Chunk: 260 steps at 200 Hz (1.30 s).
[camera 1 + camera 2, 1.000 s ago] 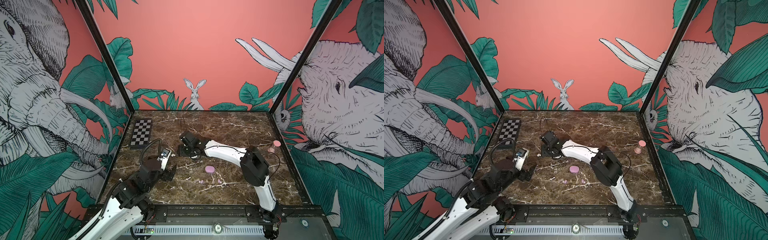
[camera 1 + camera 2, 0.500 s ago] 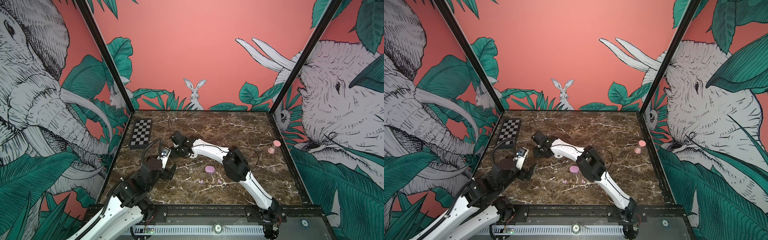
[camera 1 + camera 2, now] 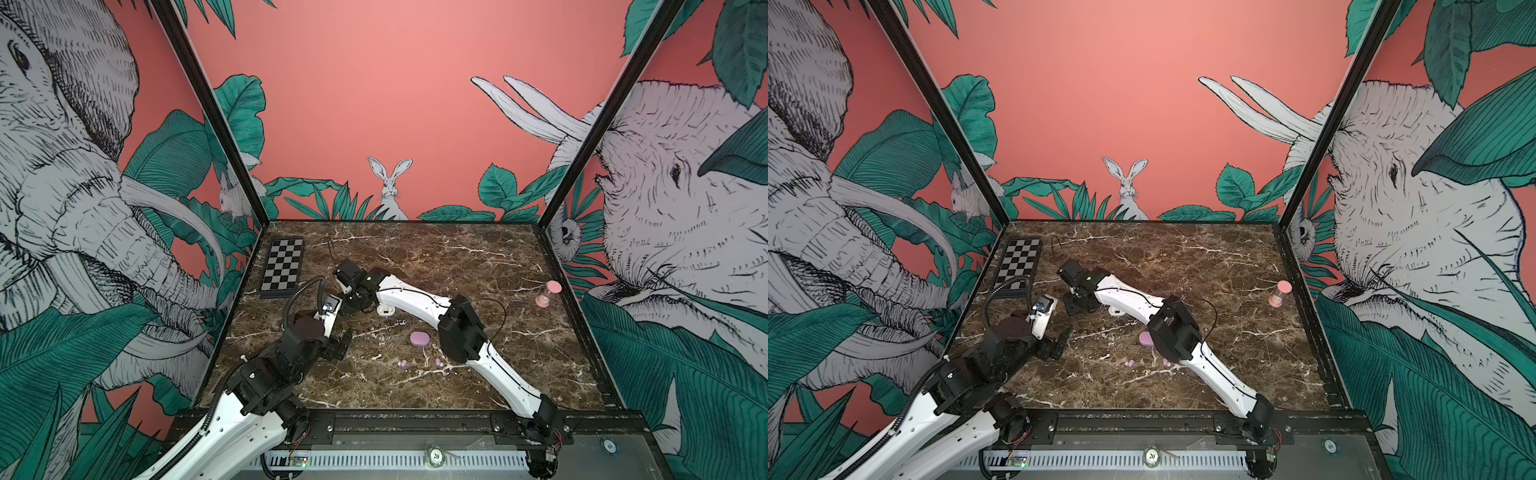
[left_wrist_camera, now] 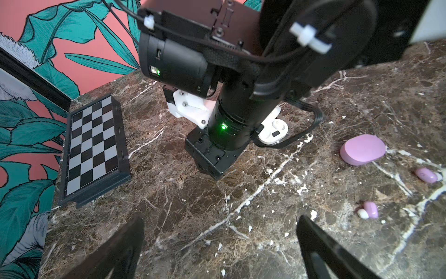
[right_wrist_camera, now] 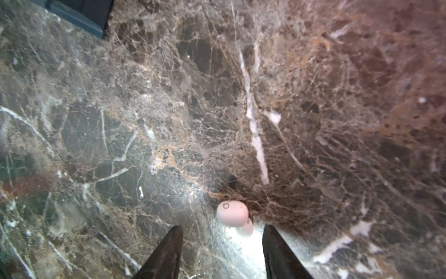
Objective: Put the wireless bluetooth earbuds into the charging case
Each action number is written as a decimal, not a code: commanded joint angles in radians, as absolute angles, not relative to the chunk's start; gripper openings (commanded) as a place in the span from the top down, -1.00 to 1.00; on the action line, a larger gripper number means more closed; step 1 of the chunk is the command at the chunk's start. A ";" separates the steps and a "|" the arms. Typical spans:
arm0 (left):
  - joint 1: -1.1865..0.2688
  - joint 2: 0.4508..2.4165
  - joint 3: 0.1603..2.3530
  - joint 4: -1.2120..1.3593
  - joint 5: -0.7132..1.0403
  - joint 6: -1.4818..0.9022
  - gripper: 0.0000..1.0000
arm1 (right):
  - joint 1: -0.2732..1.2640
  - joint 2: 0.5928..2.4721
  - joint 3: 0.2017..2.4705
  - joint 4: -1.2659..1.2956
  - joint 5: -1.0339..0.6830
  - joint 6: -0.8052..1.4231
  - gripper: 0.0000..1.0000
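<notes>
Right end effector (image 5: 222, 228) swung left, white case (image 4: 277, 137) half-hidden — earbud (image 5: 232, 213) blurred

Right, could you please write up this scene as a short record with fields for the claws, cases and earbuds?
left claw: open, held above the table
right claw: open, white earbud lying just ahead of it, not gripped
white charging case: lid open, beside right claw
lilac charging case: closed, mid-table
lilac earbuds: two, loose on the table in front of that case
other items: chessboard, pink hourglass
</notes>
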<state>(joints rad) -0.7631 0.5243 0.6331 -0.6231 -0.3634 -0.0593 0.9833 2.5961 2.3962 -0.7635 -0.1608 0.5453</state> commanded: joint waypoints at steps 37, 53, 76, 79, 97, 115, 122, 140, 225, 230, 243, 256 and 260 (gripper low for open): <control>-0.762 0.527 0.626 -0.621 -0.365 -0.060 -0.98 | 0.989 2.653 2.472 -0.827 -0.188 0.493 0.01; -0.759 0.528 0.626 -0.620 -0.361 -0.061 -0.98 | 0.989 2.653 2.471 -0.826 -0.186 0.492 0.04; -0.756 0.530 0.625 -0.620 -0.356 -0.060 -0.99 | 0.989 2.658 2.471 -0.828 -0.178 0.492 0.09; -0.755 0.531 0.624 -0.620 -0.355 -0.060 -0.98 | 0.989 2.658 2.472 -0.829 -0.179 0.491 0.10; -0.754 0.532 0.626 -0.617 -0.354 -0.060 -0.98 | 0.990 2.659 2.472 -0.834 -0.174 0.489 0.15; -0.753 0.533 0.625 -0.617 -0.351 -0.059 -0.98 | 0.990 2.658 2.471 -0.842 -0.163 0.486 0.19; -0.753 0.532 0.625 -0.617 -0.350 -0.059 -0.98 | 0.990 2.659 2.470 -0.847 -0.157 0.484 0.22; -0.751 0.532 0.624 -0.616 -0.347 -0.059 -0.98 | 0.994 2.652 2.461 -0.849 -0.147 0.480 0.26; -0.747 0.534 0.625 -0.615 -0.337 -0.059 -0.99 | 1.000 2.634 2.428 -0.847 -0.099 0.480 0.51; -0.748 0.534 0.625 -0.615 -0.337 -0.060 -0.98 | 1.000 2.633 2.427 -0.846 -0.096 0.479 0.52; -0.747 0.534 0.623 -0.615 -0.337 -0.059 -0.98 | 0.999 2.628 2.425 -0.845 -0.093 0.479 0.55; -0.748 0.533 0.623 -0.615 -0.337 -0.058 -0.98 | 1.000 2.622 2.420 -0.844 -0.087 0.479 0.57; -0.747 0.534 0.623 -0.615 -0.336 -0.059 -0.98 | 1.000 2.620 2.417 -0.844 -0.084 0.479 0.58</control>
